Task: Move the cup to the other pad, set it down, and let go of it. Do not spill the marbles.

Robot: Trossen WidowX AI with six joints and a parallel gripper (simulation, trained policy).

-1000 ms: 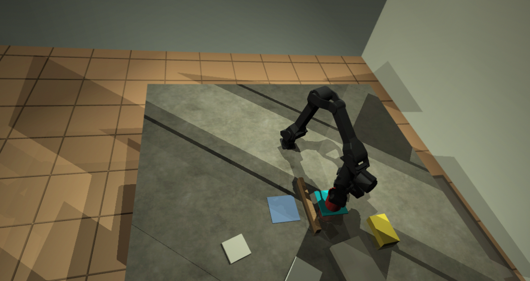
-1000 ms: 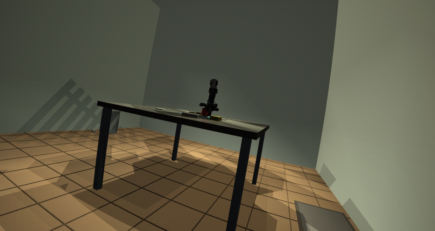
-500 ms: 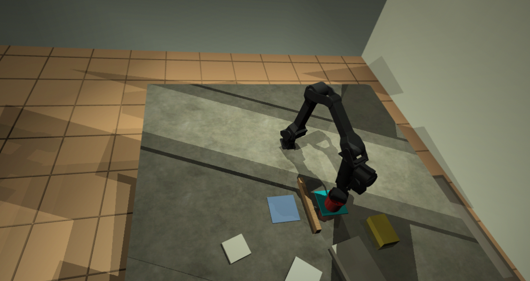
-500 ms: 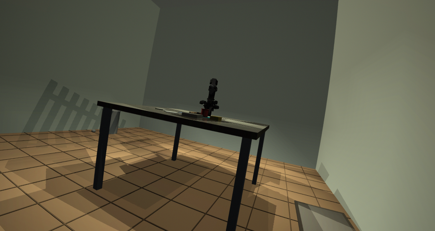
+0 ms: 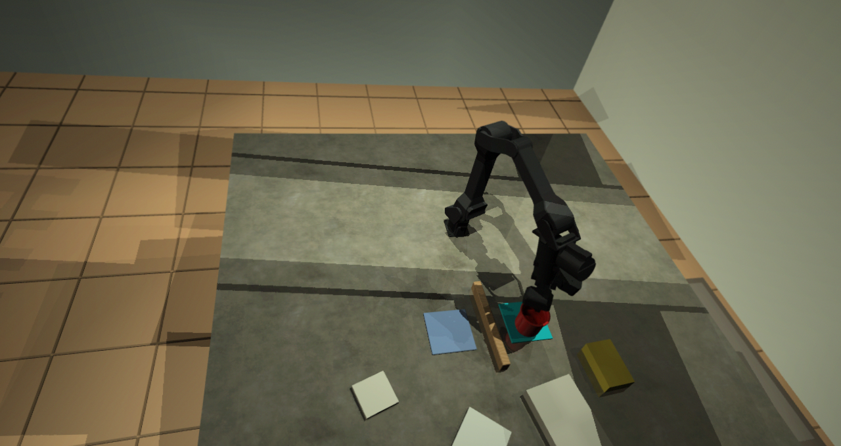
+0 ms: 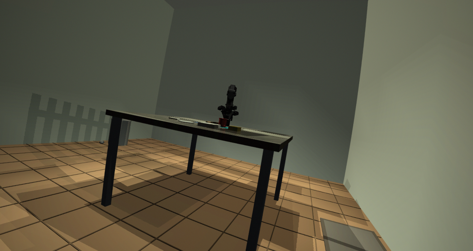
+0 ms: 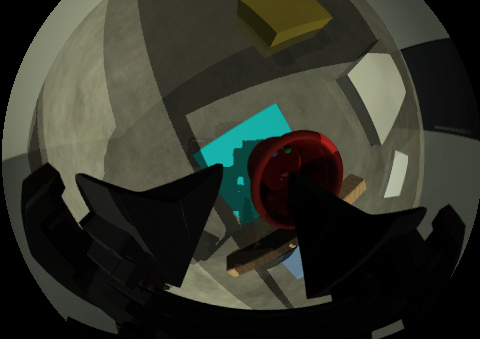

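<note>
The red cup [image 5: 531, 325] [image 6: 222, 122] [image 7: 320, 160] stands upright on the teal pad [image 5: 508, 313] [image 7: 260, 125], toward its edge on the wooden bar's side. Small marbles, among them a green marble [image 7: 287, 149], lie inside the cup. My gripper [image 5: 536, 308] [image 7: 256, 173] is open at the cup's rim. In the wrist view one finger is left of the cup, and the other finger's tip overlaps the cup's mouth; whether it touches the wall is hidden. The blue pad [image 5: 448, 333] [image 7: 294, 266] lies across the bar with nothing on it.
The wooden bar [image 5: 489, 326] [image 7: 265, 260] lies between the pads. A yellow block [image 5: 608, 366] [image 6: 234, 128] [image 7: 290, 14] and a large white slab [image 5: 561, 408] [image 6: 208, 125] [image 7: 382, 89] lie near the teal pad. A white tile [image 5: 375, 395] and another white piece [image 5: 481, 430] lie farther forward.
</note>
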